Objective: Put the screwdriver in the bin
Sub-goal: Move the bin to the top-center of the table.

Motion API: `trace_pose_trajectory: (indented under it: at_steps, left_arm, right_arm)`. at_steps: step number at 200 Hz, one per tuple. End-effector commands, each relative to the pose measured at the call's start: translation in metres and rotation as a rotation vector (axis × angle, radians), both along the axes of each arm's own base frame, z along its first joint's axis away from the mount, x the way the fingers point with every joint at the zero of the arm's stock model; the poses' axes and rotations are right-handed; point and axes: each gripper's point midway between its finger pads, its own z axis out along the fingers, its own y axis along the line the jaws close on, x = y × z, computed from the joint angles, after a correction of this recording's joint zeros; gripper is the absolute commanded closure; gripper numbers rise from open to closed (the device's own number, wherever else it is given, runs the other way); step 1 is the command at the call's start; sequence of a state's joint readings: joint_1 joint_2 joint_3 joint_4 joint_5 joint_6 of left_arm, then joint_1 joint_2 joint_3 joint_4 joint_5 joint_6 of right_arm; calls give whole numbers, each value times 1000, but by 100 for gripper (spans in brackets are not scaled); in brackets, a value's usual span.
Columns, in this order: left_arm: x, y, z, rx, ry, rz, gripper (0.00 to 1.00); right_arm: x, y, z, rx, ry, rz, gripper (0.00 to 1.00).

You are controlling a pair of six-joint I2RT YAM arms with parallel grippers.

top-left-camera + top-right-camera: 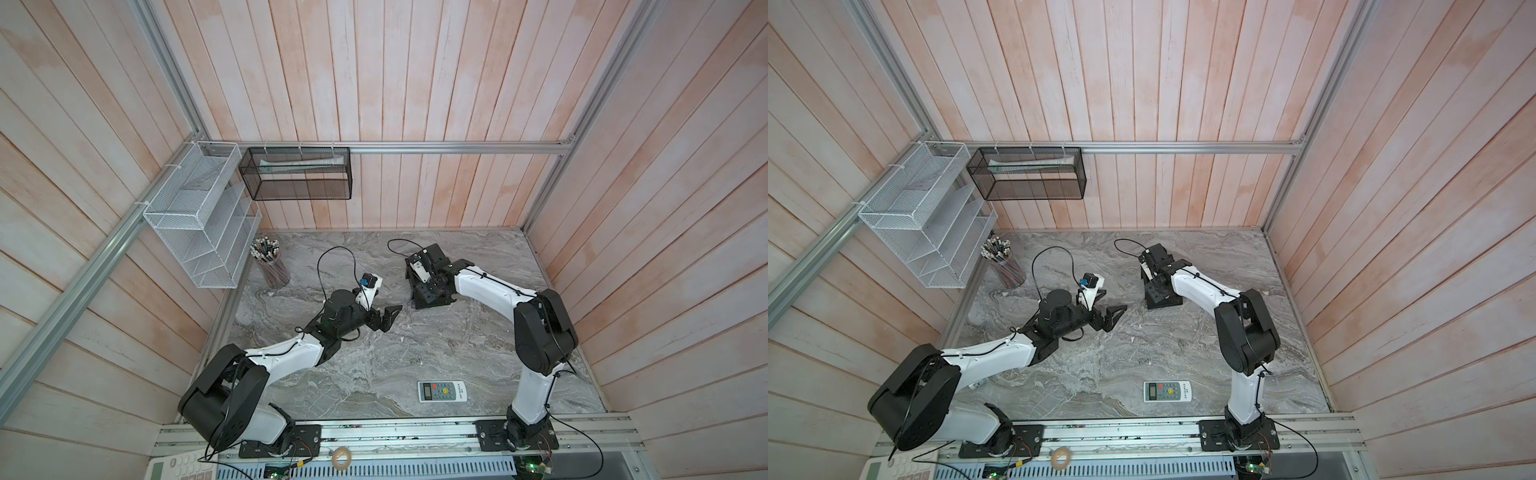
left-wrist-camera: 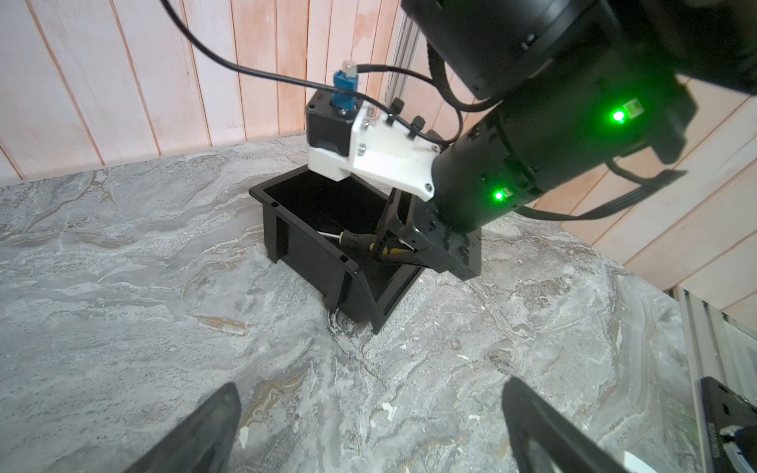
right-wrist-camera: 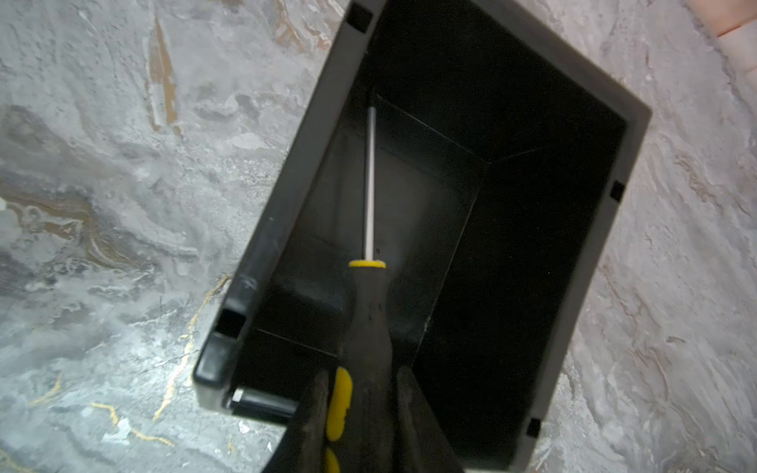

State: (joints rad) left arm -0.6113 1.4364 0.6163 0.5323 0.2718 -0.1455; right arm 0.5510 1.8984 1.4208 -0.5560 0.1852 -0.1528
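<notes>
My right gripper (image 3: 362,381) grasps the screwdriver (image 3: 368,311), shaft inside the bin (image 3: 286,184); left gripper (image 1: 394,316) gapes at its eight o'clock; remote (image 1: 442,391) print unreadable.

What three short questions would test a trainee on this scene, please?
1. True or false: the right gripper is shut on the screwdriver.
2. The screwdriver's shaft is over which thing? A the bin; B the remote control; C the pencil cup.
3. Fill in: the left gripper is ____ and holds nothing.
Key: 1 true; 2 A; 3 open.
</notes>
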Motion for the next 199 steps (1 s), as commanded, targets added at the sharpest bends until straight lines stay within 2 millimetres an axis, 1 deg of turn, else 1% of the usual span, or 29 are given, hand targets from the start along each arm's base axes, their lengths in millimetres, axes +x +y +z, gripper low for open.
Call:
trace_pose_trajectory:
  at_steps: [1, 12, 33, 58, 89, 107, 123, 138, 149, 155, 163, 182, 199]
  left_arm:
    - [7, -2, 8, 10, -34, 8, 0]
    - [7, -2, 7, 13, -35, 10, 0]
    - [7, 1, 9, 22, -49, 22, 0]
    - [5, 4, 14, 20, -76, 24, 0]
    - [3, 7, 18, 15, -97, 34, 0]
    - [4, 13, 22, 15, -118, 62, 0]
    - [5, 19, 27, 11, -134, 94, 0]
    - [4, 25, 32, 5, -154, 122, 0]
    - [4, 31, 34, -10, -155, 156, 0]
    - [5, 34, 38, -26, -163, 174, 0]
    - [6, 36, 37, -27, -164, 186, 0]
    - [16, 37, 39, 6, -128, 226, 0]
    - [17, 38, 40, -7, -95, 240, 0]
  right_arm:
    - [8, 7, -1, -35, 2, 57, 98]
    - [11, 10, -4, -30, 9, 64, 98]
    - [15, 23, -5, 8, 23, 79, 97]
    - [20, 36, 1, 26, -7, 107, 97]
    - [26, 44, 10, 36, -14, 143, 97]
    - [23, 51, 12, 43, 17, 145, 97]
    - [18, 55, 9, 25, 19, 139, 97]
    - [11, 55, 2, 2, 27, 143, 97]
    - [9, 56, 1, 8, 29, 150, 97]
    - [9, 56, 2, 11, 25, 155, 97]
    - [11, 57, 4, 8, 16, 161, 97]
    - [16, 59, 9, -3, -1, 187, 97]
    - [18, 63, 13, 5, -8, 220, 96]
